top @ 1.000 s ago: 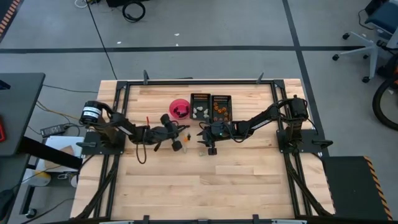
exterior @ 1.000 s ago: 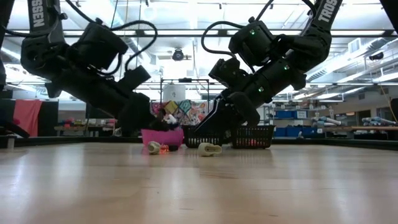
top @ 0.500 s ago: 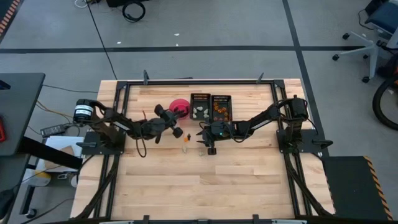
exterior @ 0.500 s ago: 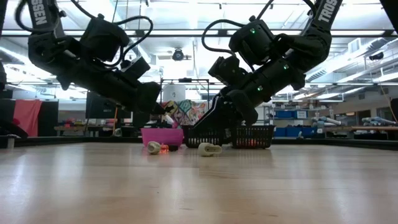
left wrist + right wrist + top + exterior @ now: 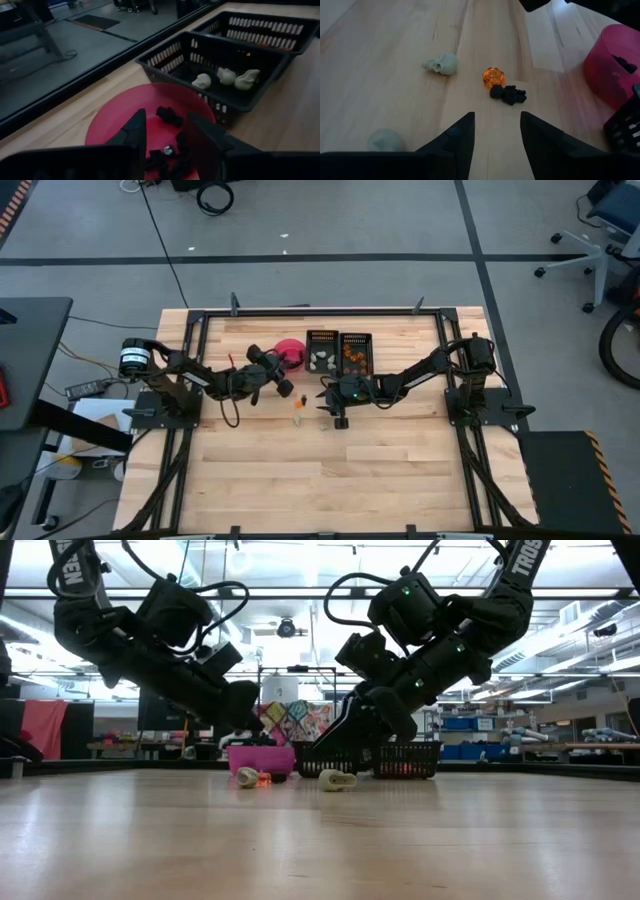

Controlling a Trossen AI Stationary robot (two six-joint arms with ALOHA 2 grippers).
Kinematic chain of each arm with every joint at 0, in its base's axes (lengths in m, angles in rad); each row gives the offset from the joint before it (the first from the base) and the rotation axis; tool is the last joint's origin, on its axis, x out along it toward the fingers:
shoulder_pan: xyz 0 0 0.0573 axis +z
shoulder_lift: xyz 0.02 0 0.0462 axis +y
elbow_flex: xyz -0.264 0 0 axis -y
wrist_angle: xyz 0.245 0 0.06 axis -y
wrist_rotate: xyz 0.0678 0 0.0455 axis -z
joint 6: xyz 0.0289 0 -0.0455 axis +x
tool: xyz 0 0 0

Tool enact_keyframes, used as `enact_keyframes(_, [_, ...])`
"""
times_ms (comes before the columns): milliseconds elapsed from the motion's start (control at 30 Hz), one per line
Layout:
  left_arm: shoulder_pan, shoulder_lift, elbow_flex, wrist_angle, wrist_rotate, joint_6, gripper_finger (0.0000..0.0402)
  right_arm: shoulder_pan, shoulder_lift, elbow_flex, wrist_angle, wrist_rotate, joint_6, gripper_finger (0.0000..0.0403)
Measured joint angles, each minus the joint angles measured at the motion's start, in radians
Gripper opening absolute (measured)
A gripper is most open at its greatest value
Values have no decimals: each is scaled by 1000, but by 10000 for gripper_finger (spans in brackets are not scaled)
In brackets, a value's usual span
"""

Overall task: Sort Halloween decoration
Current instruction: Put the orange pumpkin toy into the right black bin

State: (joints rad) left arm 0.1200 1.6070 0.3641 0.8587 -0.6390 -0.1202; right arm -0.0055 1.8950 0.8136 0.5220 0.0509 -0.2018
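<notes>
Nearest the front edge of the table, four loose pieces lie on the bare wood: a pale skull (image 5: pixel 441 64), a second pale piece (image 5: pixel 385 140), an orange piece (image 5: pixel 493 76) and a dark piece (image 5: pixel 510 94) touching it. The right gripper (image 5: pixel 496 132) hangs low over them with its jaws apart and nothing between them.

Farther back, the left gripper (image 5: pixel 165 131) sits just above the bowl (image 5: pixel 105 134), jaws apart and empty. Dark pieces (image 5: pixel 169 115) lie in the bowl under it, so the step in hand is judged to be a drop of a dark piece.

Procedure:
1. Lift the left gripper straight up before swinging away, so the fingers do not snag the bowl rim.
2. Keep clear of the tray (image 5: pixel 165 54) touching the bowl; it holds pale pieces (image 5: pixel 226 76). The far tray (image 5: pixel 356 351) holds orange ones.
3. With the right gripper, take one piece at a time. The orange and dark pieces touch; approach from the free side so the neighbour is not dragged along.
</notes>
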Motion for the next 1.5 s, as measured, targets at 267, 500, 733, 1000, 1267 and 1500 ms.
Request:
enact_keyframes(267, [-54, 0, 0, 44, 324, 101, 114, 0, 0, 0, -29, 0, -3, 162])
enact_keyframes(500, [-75, 0, 0, -45, 555, 29, 114, 0, 0, 0, -26, 16, -19, 162])
enact_keyframes(733, [-104, 0, 0, -111, 620, 29, 115, 0, 0, 0, -26, 18, -13, 162])
enact_keyframes(1000, [-105, 29, 1, -109, 580, 47, 151, 0, 0, 0, -23, 19, -4, 162])
enact_keyframes(1267, [-107, 90, 0, -108, 547, 53, 176, 0, 0, 0, -22, 19, -4, 162])
enact_keyframes(1500, [-106, 148, 30, -79, 537, 65, 176, 0, 0, 0, -21, 19, -8, 162])
